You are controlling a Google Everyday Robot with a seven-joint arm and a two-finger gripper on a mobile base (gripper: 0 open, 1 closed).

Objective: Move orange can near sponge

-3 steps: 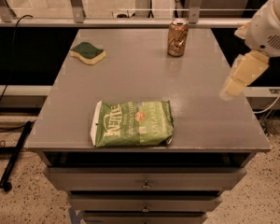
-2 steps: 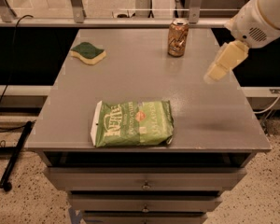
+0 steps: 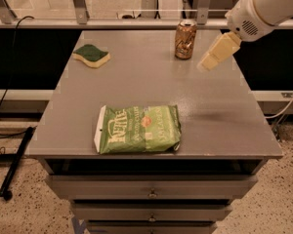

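Nearest of all are the grey metal drawers (image 3: pixel 149 194) under the flat grey table top (image 3: pixel 219 126). At the near edge of that top lies the flat green chip bag (image 3: pixel 138 129), well in front of the small coppery orange drink can (image 3: pixel 185 39) and somewhat to the left of it as seen here. Farther back, my rounded white arm (image 3: pixel 263 6) comes in from the upper right corner and slopes down and to the left. It ends in my pale cream gripper (image 3: pixel 206 62), tilted obliquely toward the table. The gripper hangs above the top just to the right of the drink can and slightly nearer than it, apart from it. I see nothing held in it, and how far it is open I cannot tell. The drink can stands upright near the far edge of the top. The wavy-edged sponge (image 3: pixel 92 55), dark green over pale yellow, lies well to the left of the drink can and a little in front of it
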